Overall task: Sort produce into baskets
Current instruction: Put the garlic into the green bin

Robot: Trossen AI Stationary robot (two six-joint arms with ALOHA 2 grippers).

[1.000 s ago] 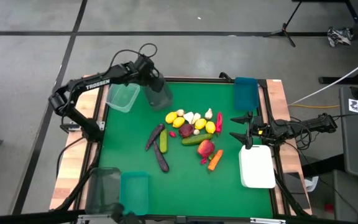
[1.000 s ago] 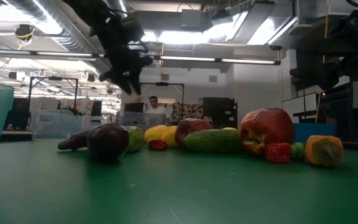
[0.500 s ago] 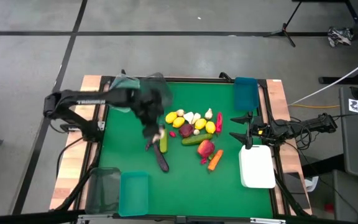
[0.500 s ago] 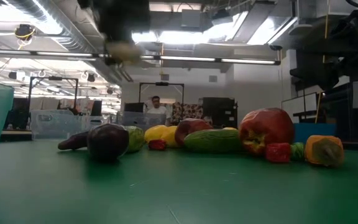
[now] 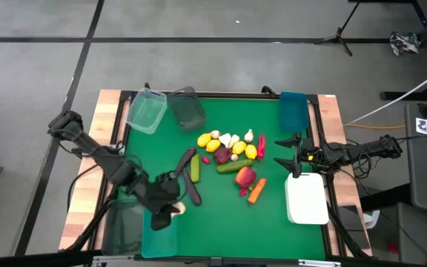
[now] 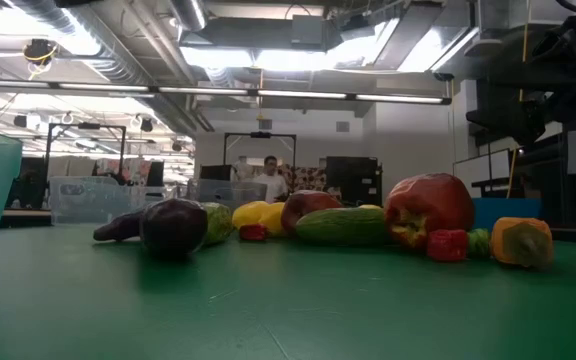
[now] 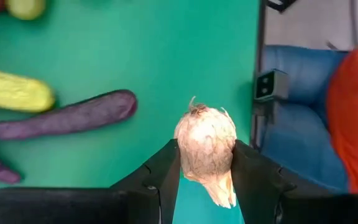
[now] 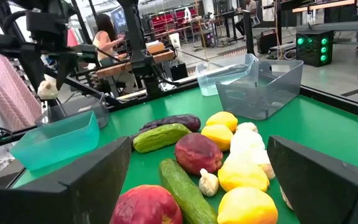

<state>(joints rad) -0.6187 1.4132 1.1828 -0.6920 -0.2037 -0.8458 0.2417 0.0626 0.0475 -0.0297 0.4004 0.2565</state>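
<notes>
My left gripper (image 5: 167,213) hangs over the teal tub (image 5: 159,231) at the table's near left, shut on a white garlic bulb (image 7: 205,146). The right wrist view shows that bulb (image 8: 47,88) above the teal tub (image 8: 55,140). The rest of the produce lies in a pile mid-table: lemons (image 5: 239,147), garlic (image 5: 228,139), cucumbers (image 5: 233,166), eggplants (image 5: 184,163), a red fruit (image 5: 245,176) and a carrot (image 5: 256,191). My right gripper (image 5: 291,156) waits open at the right edge, pointing at the pile. My left gripper pinches the garlic bulb by its two opposite sides (image 7: 185,155) between the two fingers. The fingers slant down toward the table's right side. The bulb is lifted clear, above the teal tub's edge.
A clear tub (image 5: 146,113) and a smoky grey tub (image 5: 187,110) stand at the far left, a blue tub (image 5: 293,111) at the far right, a white tray (image 5: 306,198) at the right, and another clear tub (image 5: 124,226) beside the teal one.
My left gripper has swung from above the grey tub at the far left, across the pile's left side, toward the table's near edge, and now hangs over the teal tub. It has rolled on the way and kept the garlic bulb between its fingers.
</notes>
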